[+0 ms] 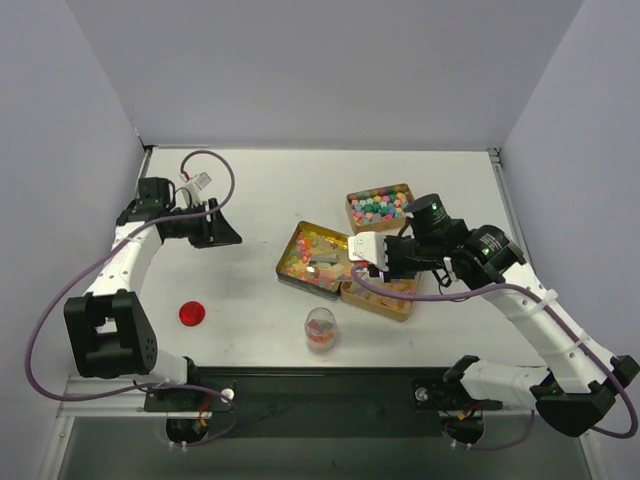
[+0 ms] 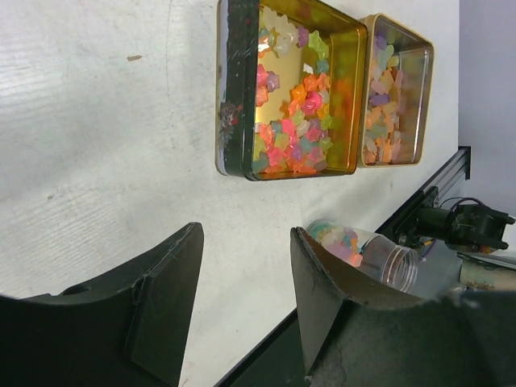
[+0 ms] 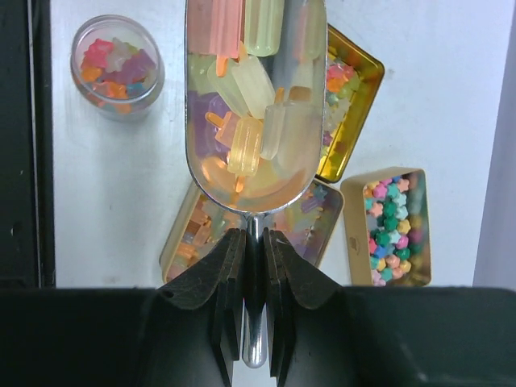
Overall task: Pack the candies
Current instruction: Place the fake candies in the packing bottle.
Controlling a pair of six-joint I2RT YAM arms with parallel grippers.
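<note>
My right gripper [image 3: 254,266] is shut on the handle of a metal scoop [image 3: 254,105] heaped with pastel popsicle-shaped candies [image 3: 242,137]. In the top view that scoop [image 1: 365,246] hangs over the two front tins, with the right gripper [image 1: 385,255] just to the right of it. A small clear jar [image 1: 321,328] partly filled with candies stands open near the front edge; in the right wrist view the jar [image 3: 117,64] lies to the upper left of the scoop. My left gripper [image 1: 215,228] is far to the left, open, nothing between its fingers [image 2: 322,290].
Three gold tins hold candies: a middle tin [image 1: 285,258], a front tin [image 1: 385,312] and a back tin [image 1: 378,190] of star shapes. A red round lid [image 1: 191,313] lies on the table at the front left. White walls close the table's back and sides.
</note>
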